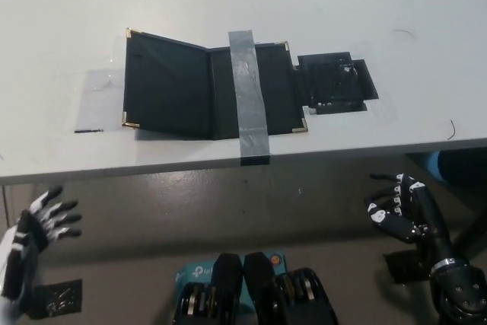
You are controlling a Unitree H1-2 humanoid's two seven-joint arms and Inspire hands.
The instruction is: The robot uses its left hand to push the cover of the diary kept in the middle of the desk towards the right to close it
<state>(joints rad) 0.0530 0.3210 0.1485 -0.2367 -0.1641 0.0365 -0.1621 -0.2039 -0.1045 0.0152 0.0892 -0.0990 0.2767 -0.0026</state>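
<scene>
- the diary (pixel 213 85) lies open on the white bench (pixel 365 5), in the middle of the frame, with its left cover (pixel 166 83) raised at a slant and its right half flat.
- a strip of grey tape (pixel 249 95) runs top to bottom across the right half and over the bench's front edge, apparently pinning that side down.
- a patch of black tape (pixel 335 83) sits just beside the diary's right edge.
- the left hand (pixel 47 222) hangs at the lower left of the frame, below the bench edge, fingers spread and holding nothing, well apart from the diary.
- the right hand (pixel 402 207) rests at the lower right, also below the bench, fingers apart and empty.
- judgement: the closing has not begun; the left hand first has to rise above the bench and come in from the left of the raised cover.
- to do it well, i would set the fingers against the cover's outer face near its free left edge and sweep right, over the spine, until it drops flat.
- a push too low could slide the diary instead of turning the cover, though the tape should resist that.
- no containers are on the bench; nothing lies inside the open diary.
</scene>
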